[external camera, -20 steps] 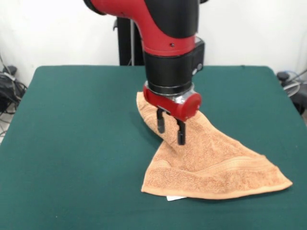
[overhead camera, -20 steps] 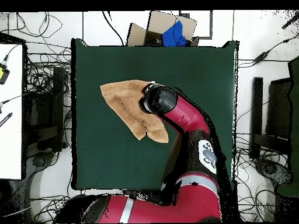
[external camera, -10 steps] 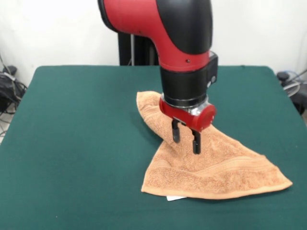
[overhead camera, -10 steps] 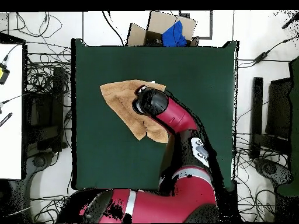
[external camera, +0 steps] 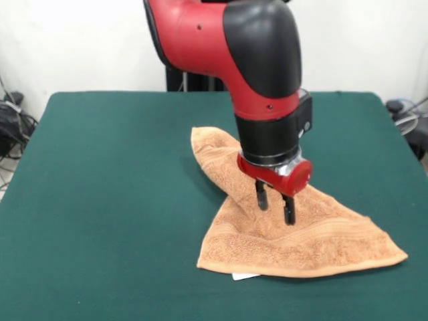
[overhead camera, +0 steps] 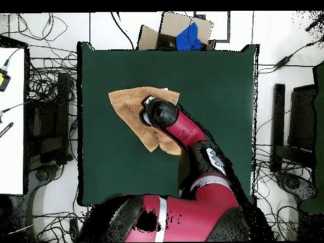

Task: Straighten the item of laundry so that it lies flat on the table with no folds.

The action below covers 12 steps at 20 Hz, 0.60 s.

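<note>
The item of laundry [external camera: 294, 234] is an orange-tan towel folded into a rough triangle on the green table [external camera: 114, 194]. A narrow corner reaches toward the far side and a wide striped edge lies near the front. A small white tag peeks from under its front edge. My gripper [external camera: 275, 206] hangs over the middle of the towel, open, its two black fingers a little apart with tips just above or at the cloth. Seen from overhead, the towel [overhead camera: 130, 107] lies left of centre on the table [overhead camera: 209, 82], and the arm's wrist hides the gripper there.
A cardboard box [overhead camera: 180, 31] with blue cloth sits beyond the table's edge in the overhead view. Cables and equipment [overhead camera: 47, 126] surround the table on the floor.
The gripper has moved across the towel, to the right and nearer in the front view, and a little lower. The towel has kept its shape and place.
</note>
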Each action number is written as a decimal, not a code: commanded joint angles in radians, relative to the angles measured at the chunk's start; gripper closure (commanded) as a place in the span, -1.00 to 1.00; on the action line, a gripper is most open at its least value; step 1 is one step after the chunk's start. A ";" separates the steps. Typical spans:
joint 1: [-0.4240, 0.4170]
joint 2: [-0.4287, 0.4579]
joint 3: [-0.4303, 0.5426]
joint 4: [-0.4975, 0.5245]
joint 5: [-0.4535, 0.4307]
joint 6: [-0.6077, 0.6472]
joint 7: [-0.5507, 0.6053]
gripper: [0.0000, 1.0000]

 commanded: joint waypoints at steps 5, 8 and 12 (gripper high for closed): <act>-0.010 0.103 0.135 0.126 0.046 -0.168 0.271 -1.00; -0.031 0.116 0.147 0.137 0.038 -0.191 0.264 -1.00; -0.073 0.149 0.192 0.161 0.021 -0.240 0.259 -1.00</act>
